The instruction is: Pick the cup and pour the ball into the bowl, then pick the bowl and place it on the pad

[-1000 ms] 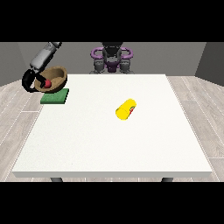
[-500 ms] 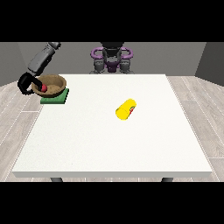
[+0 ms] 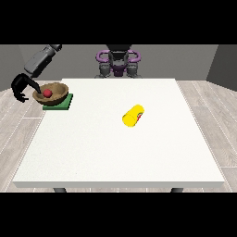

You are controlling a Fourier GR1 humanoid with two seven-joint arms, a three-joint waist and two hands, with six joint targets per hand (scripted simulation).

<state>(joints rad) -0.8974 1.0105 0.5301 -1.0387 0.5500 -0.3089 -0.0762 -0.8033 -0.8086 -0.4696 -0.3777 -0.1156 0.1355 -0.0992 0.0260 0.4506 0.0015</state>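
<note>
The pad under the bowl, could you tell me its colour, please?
Green, seen in the front view: the pad beneath the brown bowl.

Robot torso at 12 o'clock: dark grey/black core, purple ring-shaped shoulder housings either side, grey cylindrical joints below them. Arm at 10 o'clock: grey segmented shell, darker band near the elbow. It ends in a black hand at the view's left, thin black fingers.
</note>
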